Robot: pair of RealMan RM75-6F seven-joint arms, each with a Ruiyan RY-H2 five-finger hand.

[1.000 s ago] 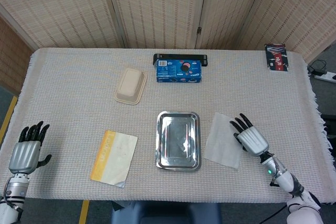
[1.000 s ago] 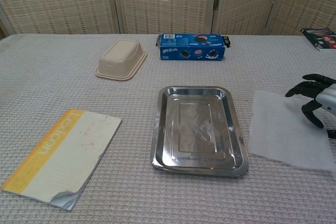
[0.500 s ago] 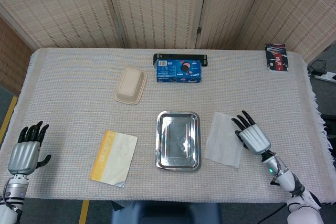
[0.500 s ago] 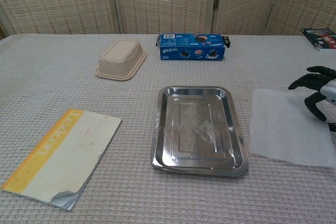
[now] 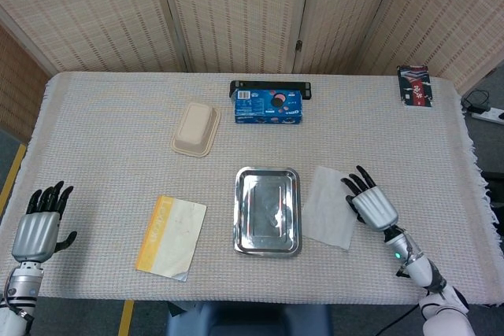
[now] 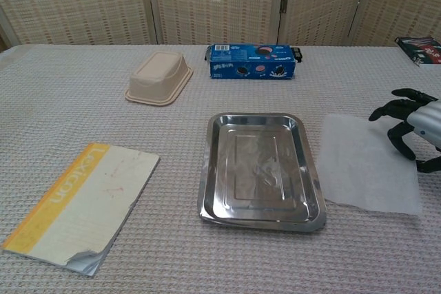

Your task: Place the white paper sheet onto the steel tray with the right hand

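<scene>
- The paper [image 5: 328,207] is lying flat on the tablecloth [image 5: 118,116], just right of the tray [image 5: 268,211]; its near-left corner is reaching the tray's rim, or lying just beside it.
- The right hand [image 5: 370,203] is at the paper's right edge, palm down, fingers [image 6: 398,109] spread and curling downward in the chest view.
- It is holding the paper's right edge between thumb and fingers.
- The paper is already grasped and moving left with the hand, so the task is under way; the tray is sitting empty.
- Next, the hand is likely needing to lift the held sheet and carry it leftward over the rim.
- A thin flat sheet gives little to grip, so keeping hold of the edge looks like the hard part.
- The left hand [image 5: 37,230] is idling above the table's near-left corner, fingers apart, empty, well apart from everything.
- A notebook [image 5: 171,237] is lying left of the tray, out of the way.
</scene>
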